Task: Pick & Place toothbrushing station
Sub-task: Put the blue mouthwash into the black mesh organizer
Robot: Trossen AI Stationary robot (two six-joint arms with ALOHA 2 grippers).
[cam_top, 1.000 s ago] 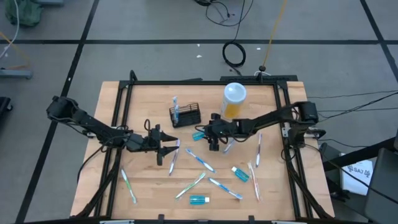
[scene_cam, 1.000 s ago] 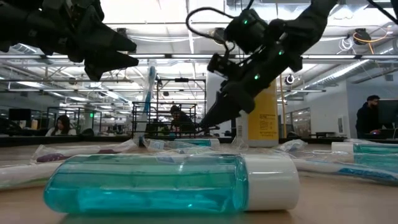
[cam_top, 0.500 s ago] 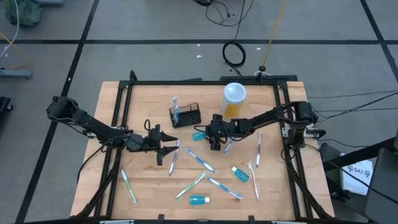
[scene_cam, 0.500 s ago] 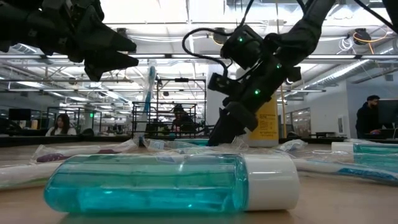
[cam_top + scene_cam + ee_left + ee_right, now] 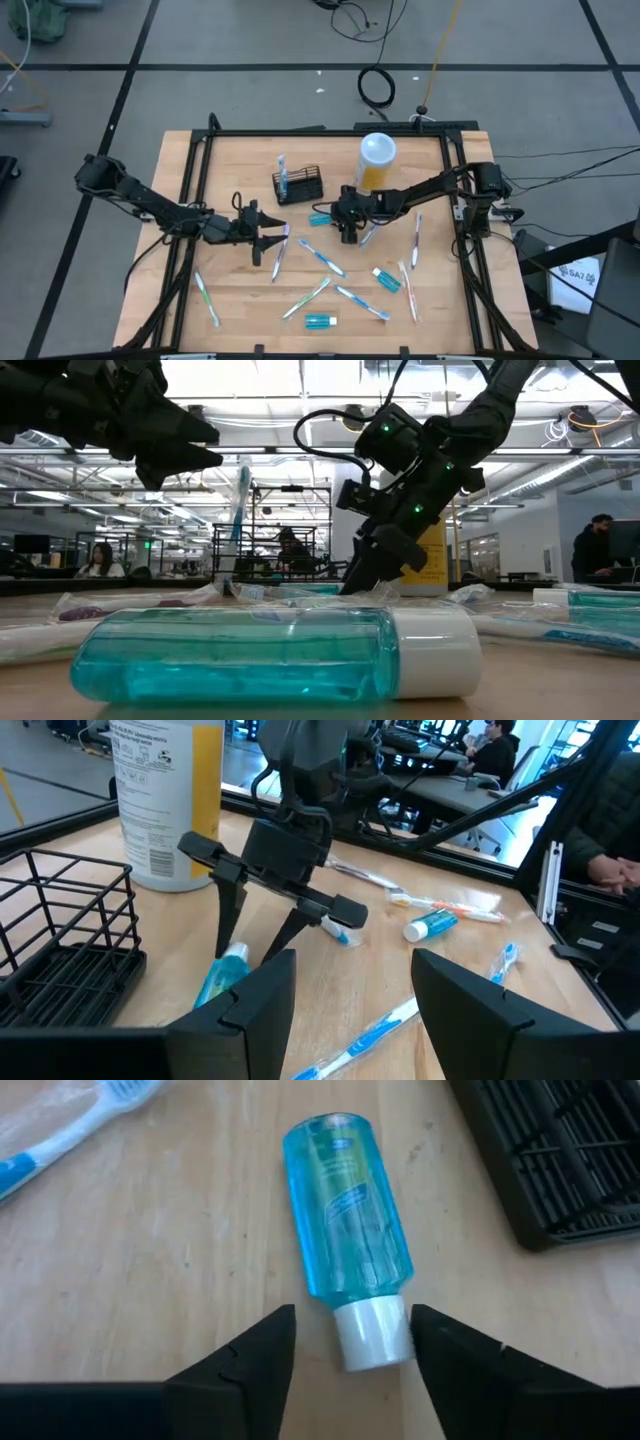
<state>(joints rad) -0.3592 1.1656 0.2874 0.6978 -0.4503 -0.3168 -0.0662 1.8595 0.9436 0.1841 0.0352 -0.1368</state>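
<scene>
The black slatted rack [image 5: 298, 186] stands on its base at the table's far middle, with a toothbrush [image 5: 282, 173] upright in it; it also shows in the right wrist view [image 5: 560, 1160] and the left wrist view [image 5: 60, 950]. My right gripper [image 5: 345, 228] is open and low over the table, just right of the rack. Its fingers stand on either side of the white cap [image 5: 372, 1335] of a small blue bottle [image 5: 348, 1210] that lies flat on the wood. My left gripper [image 5: 276, 238] is open and empty, raised above the table to the near left of the rack. My right gripper comes at the bottle's white cap end [image 5: 385, 1342] from above, slanting, with one finger on each side of the cap. One finger [image 5: 450, 1355] stands close against the cap; I cannot tell whether it touches. The bottle lies flat on the table.
A tall opaque container [image 5: 377, 160] with a white lid stands right of the rack. Several wrapped toothbrushes [image 5: 322, 258] and small tubes [image 5: 386, 279] lie scattered over the near half. Another blue bottle [image 5: 320, 321] lies by the near edge. Black frame rails [image 5: 190, 190] border the table.
My right gripper has gone down toward the table and tipped steeper, its fingertips now beside the small blue bottle. The bottle has stayed where it was.
</scene>
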